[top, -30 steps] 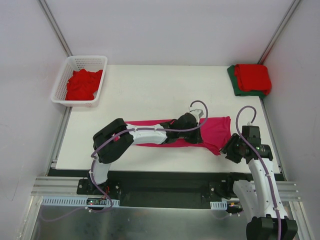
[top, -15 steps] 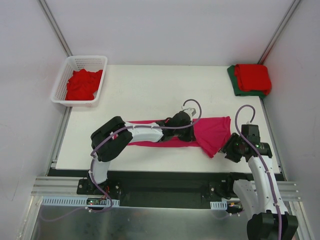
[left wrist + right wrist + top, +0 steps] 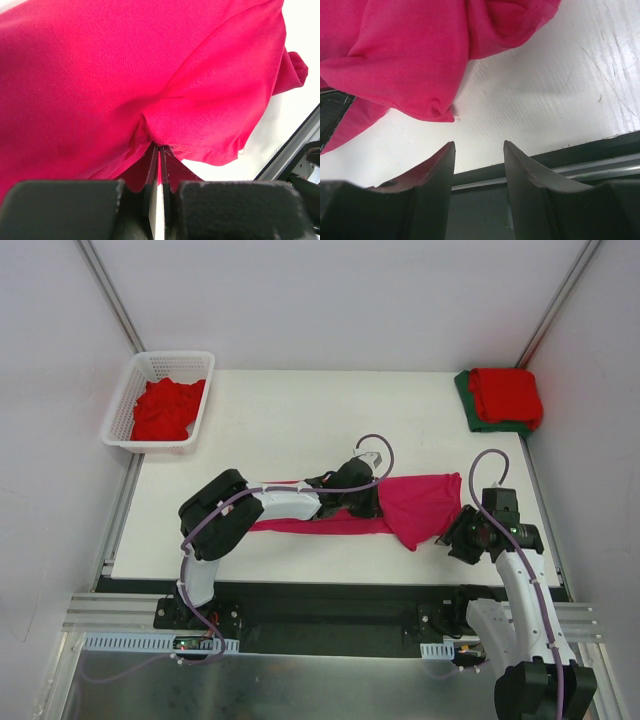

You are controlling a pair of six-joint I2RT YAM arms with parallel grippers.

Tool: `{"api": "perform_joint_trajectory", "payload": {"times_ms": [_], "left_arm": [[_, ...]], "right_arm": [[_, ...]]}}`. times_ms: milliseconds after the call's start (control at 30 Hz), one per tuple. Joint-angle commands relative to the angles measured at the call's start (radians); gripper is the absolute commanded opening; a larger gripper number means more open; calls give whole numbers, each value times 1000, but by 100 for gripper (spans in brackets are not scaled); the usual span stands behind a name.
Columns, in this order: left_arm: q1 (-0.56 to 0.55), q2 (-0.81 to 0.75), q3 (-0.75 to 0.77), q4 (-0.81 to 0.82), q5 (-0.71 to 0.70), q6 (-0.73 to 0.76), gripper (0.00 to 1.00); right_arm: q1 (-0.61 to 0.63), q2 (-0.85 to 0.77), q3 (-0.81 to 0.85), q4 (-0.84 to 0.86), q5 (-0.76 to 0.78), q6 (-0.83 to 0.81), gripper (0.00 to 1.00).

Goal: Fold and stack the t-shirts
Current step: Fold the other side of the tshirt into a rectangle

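Desk [image 3: 300,420]: pink shirt [image 3: 425,505] lies across near centre, bunched at its right end. Basket [image 3: 207,364] at far left holds red shirts [image 3: 165,408]. Far right corner: folded red shirt [image 3: 506,392] on green shirt [image 3: 466,400]. L pincer [image 3: 160,148] clamped tight on pink shirt's fold. R pincer [image 3: 479,150] approx half open, empty, by shirt's near right hem.

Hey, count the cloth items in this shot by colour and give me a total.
Magenta-pink t-shirt: 1
Red: 2, the red heap in the white basket and the red folded shirt
Dark green folded shirt: 1
Total: 4, though the heap may hide more.
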Motion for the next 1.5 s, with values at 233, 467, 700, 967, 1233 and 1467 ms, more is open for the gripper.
{"api": "perform_joint_trajectory", "payload": {"times_ms": [233,467,700,967,1233,1467], "left_arm": [[0,-17,19,32,8,-11,0],[3,-17,14,32,8,-12,0],[8,-17,11,33,8,-12,0],[14,-23,2,35,11,-12,0],[19,-29,-5,38,11,-14,0],[23,-37,-15,38,11,-14,0]], "right_arm": [[32,46,-79,165,-98,26,48],[101,55,-104,264,-135,33,48],[176,105,-114,322,-152,47,48],[233,168,-116,366,-133,50,48],[252,207,-125,391,-115,47,48],[261,254,-148,432,-112,44,48]]}}
